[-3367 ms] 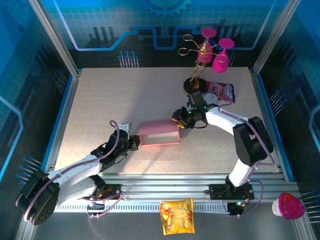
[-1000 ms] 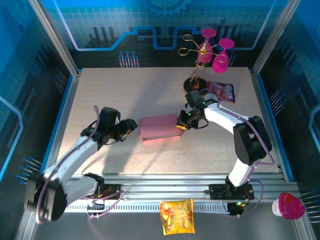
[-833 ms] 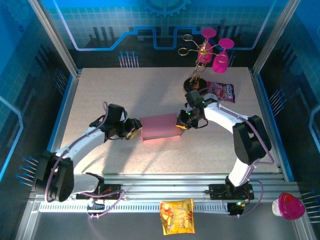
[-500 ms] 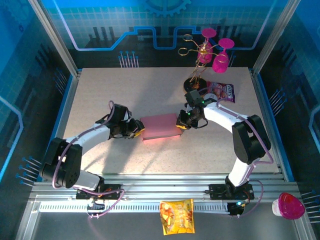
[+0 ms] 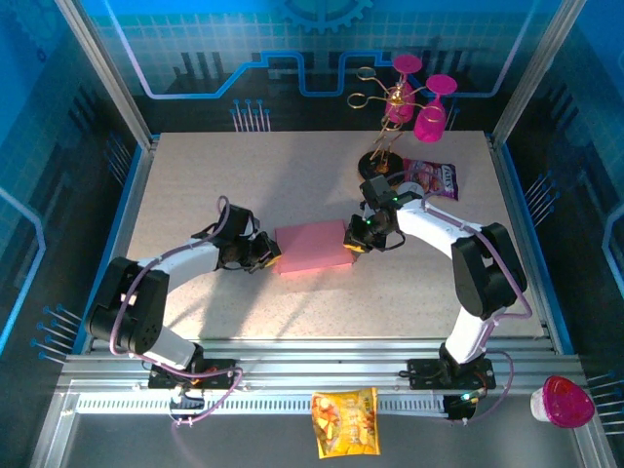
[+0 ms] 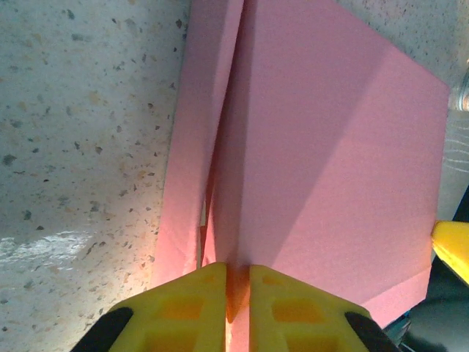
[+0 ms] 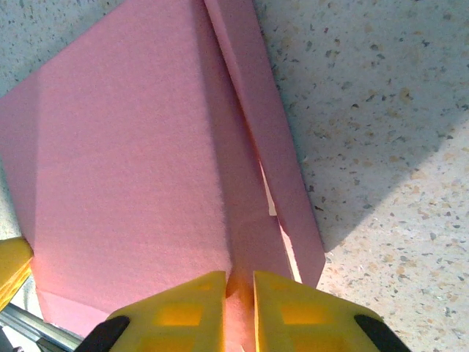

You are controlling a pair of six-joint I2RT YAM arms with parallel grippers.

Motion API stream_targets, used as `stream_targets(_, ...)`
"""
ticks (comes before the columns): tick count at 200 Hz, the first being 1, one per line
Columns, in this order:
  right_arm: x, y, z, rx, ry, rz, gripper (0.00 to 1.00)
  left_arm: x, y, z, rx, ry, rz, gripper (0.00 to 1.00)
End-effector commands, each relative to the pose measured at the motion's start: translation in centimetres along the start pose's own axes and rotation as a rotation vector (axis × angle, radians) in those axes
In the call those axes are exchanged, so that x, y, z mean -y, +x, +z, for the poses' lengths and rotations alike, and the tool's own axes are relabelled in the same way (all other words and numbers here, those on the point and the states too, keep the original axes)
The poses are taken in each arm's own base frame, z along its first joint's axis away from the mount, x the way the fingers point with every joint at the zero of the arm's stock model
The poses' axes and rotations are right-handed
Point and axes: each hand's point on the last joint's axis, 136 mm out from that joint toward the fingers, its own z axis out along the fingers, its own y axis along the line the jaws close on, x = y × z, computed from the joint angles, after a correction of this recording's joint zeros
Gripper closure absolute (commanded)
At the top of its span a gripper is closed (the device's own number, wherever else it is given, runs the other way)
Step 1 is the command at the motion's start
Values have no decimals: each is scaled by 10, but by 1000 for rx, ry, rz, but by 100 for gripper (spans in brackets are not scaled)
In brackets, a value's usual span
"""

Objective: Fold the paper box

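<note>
Between left and right jaws — plain pink paper box (image 5: 312, 249)

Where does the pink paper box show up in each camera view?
Top view: the paper box lies mid-table, between the left gripper and the right gripper.
Left wrist view: it spans the centre and right, its near edge pinched by the left gripper.
Right wrist view: it spans the centre and left, pinched by the right gripper.
Shared landmark: the speckled table under the box.
</note>
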Motion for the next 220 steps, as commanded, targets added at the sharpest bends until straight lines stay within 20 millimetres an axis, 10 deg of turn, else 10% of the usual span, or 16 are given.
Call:
stream_targets(1,0,5,5,-23,17,-15,83,-10,8,-1,-28,-57,35,86)
stream_targets(123,10,7,16,-48,91,-58,85,-9,1,-14,-25,-143,145,59)
stream_targets(220,26,12,35,-90,143,-78,85,-35,11,16,-70,-162,100,72)
